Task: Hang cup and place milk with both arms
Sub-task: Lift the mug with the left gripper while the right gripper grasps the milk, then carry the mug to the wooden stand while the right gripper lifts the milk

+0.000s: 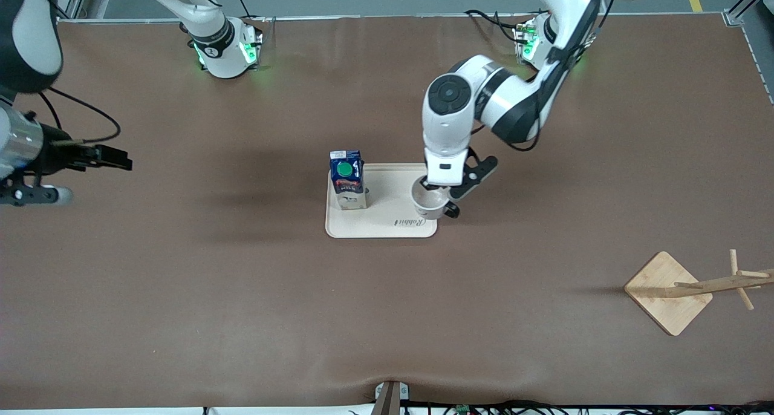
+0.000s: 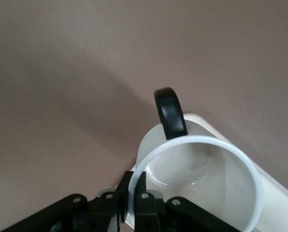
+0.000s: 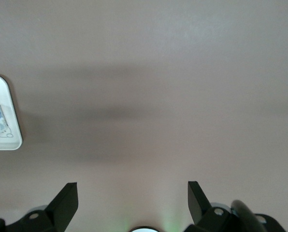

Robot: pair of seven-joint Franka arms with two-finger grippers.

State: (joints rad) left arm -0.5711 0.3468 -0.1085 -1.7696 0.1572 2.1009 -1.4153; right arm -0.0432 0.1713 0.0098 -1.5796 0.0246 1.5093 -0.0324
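The white cup (image 1: 430, 202) with a black handle (image 1: 450, 210) is at the edge of the cream tray (image 1: 387, 226) toward the left arm's end. My left gripper (image 1: 431, 189) is shut on the cup's rim from above. In the left wrist view its fingers (image 2: 145, 180) pinch the cup's wall (image 2: 197, 179), one inside and one outside, with the handle (image 2: 170, 113) on the rim away from them. The blue milk carton (image 1: 347, 179) with a green cap stands upright on the tray's end toward the right arm. My right gripper (image 1: 115, 157) is open and empty over bare table at the right arm's end (image 3: 133, 203).
A wooden cup rack (image 1: 668, 291) with a square base and pegs stands near the table's front edge at the left arm's end. The tray's corner (image 3: 12, 140) shows in the right wrist view. The table is a brown mat.
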